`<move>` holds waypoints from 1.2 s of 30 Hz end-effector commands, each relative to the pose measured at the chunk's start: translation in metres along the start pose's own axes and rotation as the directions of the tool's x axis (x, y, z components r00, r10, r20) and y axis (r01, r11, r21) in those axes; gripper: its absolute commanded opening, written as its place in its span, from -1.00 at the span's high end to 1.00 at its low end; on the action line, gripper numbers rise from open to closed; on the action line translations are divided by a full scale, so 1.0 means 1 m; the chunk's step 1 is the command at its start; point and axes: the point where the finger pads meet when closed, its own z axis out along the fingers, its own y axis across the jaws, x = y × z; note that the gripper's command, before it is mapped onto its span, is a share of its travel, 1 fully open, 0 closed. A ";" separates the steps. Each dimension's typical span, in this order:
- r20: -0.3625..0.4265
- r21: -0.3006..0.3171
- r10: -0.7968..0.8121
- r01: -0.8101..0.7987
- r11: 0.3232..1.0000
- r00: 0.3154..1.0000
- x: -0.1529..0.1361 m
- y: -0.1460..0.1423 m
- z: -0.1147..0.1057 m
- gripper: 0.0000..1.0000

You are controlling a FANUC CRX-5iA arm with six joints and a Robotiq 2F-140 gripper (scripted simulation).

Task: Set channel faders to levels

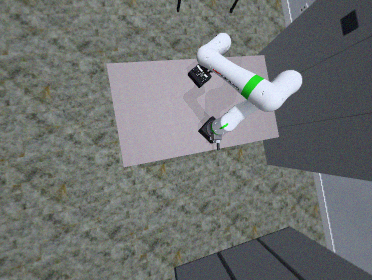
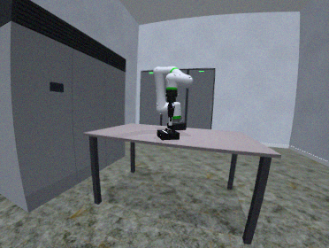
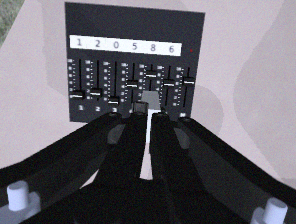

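Observation:
The black lighting desk (image 3: 135, 25) (image 1: 196, 79) (image 2: 168, 135) stands flat on the table. Its white tape (image 3: 125, 44) reads 1, 2, 0, 5, 8, 6. The caps of channel 1 (image 3: 77, 94), channel 2 (image 3: 96, 92) and channel 3 (image 3: 114, 100) sit low. Channel 4 (image 3: 132, 84) and channel 6 (image 3: 169, 82) sit near the middle. Channel 5 (image 3: 151, 74) sits highest. The master cap (image 3: 188, 80) is at the far right. My gripper (image 3: 149, 103) (image 2: 170, 126) is shut on nothing. Its tips hang over the desk's near edge, just below the channel 5 cap.
The pale table (image 1: 150, 115) (image 2: 222, 143) carries the desk and the arm's base (image 1: 210, 131). Dark cabinets (image 1: 320, 100) stand close behind the base. The floor around is mottled carpet.

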 end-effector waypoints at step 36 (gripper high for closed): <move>0.000 0.000 0.000 0.000 1.000 1.000 0.000 0.000 -0.065 -1.00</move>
